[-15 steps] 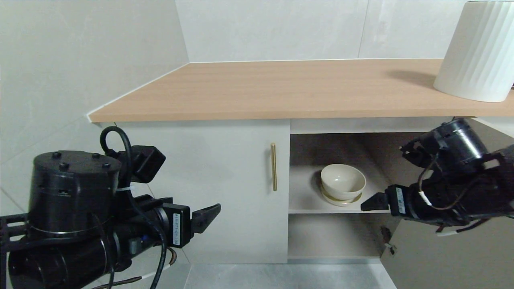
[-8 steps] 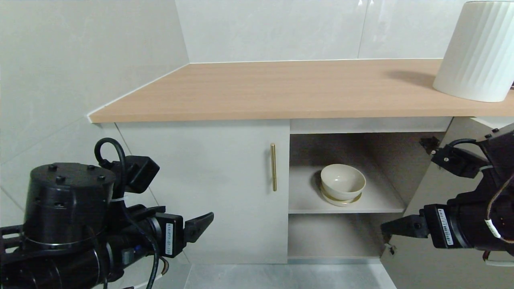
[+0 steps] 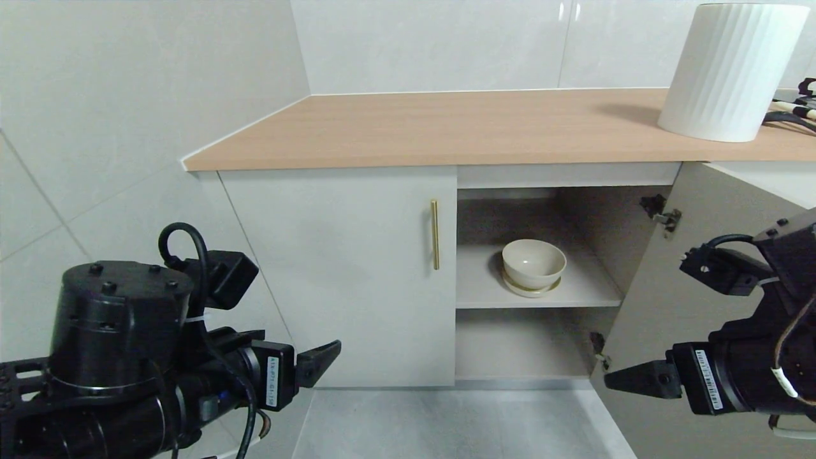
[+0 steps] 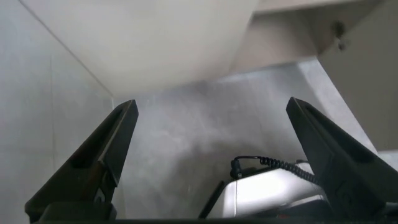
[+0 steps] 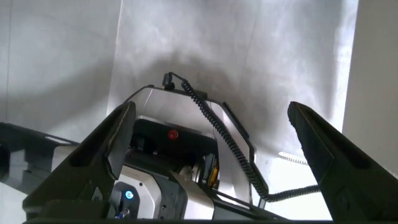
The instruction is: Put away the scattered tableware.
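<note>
Tableware: one round cream ceramic bowl (image 3: 533, 264), upright, seated on a shallow gold-rimmed cream saucer (image 3: 528, 289). Both stand on the upper shelf (image 3: 574, 294) of the open compartment of the pale grey cabinet (image 3: 331, 268), at about four o'clock from the middle of the head view.

Cabinet doors: the closed flat grey door (image 3: 357, 255) at nine o'clock of the bowl carries a slim upright brass bar handle (image 3: 434, 234). The open grey door (image 3: 663, 280) stands swung outward at three o'clock of the bowl, hinges showing.

Worktop: light wooden countertop (image 3: 446, 127) at twelve o'clock, bearing a tall white ribbed cylindrical vessel (image 3: 727, 70) at two o'clock.

My left claw (image 3: 322, 362), black: at seven o'clock, low, in front of the closed door and well apart from the bowl. In the left wrist view it (image 4: 211, 124) is spread wide and holds nothing, over the grey stone floor (image 4: 205, 137).

My right claw (image 3: 625, 380), black: at four o'clock, in front of the open door's inner face, below and well apart from the bowl. In the right wrist view it (image 5: 211, 130) is likewise spread wide and holds nothing.
</note>
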Robot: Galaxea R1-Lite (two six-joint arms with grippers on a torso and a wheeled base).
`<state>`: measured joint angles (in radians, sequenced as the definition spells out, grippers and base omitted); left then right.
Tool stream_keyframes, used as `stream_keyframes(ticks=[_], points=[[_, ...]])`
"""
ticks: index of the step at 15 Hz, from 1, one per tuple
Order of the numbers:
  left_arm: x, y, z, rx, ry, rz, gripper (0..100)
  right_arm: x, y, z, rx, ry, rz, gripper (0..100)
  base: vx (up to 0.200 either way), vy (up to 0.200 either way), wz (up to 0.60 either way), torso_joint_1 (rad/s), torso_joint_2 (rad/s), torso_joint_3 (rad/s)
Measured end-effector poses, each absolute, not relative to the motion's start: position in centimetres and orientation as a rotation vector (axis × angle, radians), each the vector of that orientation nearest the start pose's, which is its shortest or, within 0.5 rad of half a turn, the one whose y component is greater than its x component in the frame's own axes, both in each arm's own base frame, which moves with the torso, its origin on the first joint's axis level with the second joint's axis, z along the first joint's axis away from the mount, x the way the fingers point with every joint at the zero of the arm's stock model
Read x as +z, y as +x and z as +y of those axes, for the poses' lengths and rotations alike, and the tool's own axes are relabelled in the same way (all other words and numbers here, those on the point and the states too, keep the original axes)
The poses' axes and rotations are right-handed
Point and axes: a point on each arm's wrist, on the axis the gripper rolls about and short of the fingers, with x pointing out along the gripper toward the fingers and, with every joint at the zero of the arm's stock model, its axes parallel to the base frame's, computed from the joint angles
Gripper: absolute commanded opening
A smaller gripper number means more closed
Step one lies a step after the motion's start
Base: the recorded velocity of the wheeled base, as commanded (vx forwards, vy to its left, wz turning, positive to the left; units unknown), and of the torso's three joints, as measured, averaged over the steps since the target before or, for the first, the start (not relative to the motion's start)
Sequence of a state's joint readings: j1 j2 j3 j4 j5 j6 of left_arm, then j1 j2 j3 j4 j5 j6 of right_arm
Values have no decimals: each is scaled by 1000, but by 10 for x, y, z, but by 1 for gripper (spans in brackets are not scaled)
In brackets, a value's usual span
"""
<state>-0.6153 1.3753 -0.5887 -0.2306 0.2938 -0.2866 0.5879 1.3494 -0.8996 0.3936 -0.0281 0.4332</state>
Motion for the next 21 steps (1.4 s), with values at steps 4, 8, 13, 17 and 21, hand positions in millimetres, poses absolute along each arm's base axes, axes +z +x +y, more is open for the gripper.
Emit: stream_keyframes(ticks=[4, 8, 13, 17, 21], points=[[170, 171, -113, -238, -33, 540, 100, 205, 159, 108, 342, 124, 929, 100, -200, 0, 0, -1, 1, 0], [168, 171, -113, -237, -29, 548, 100, 202, 158, 110, 347, 115, 943, 100, -200, 0, 0, 5, -1, 5], [167, 171, -113, -237, -27, 551, 100, 199, 157, 109, 349, 89, 955, 100, -40, 0, 0, -1, 0, 1], [168, 171, -113, -235, -28, 545, 100, 194, 152, 105, 320, 70, 955, 100, 0, 0, 0, 0, 0, 0], [170, 170, -112, -234, -31, 539, 100, 197, 142, 98, 295, 54, 964, 100, 0, 0, 0, 0, 0, 0]])
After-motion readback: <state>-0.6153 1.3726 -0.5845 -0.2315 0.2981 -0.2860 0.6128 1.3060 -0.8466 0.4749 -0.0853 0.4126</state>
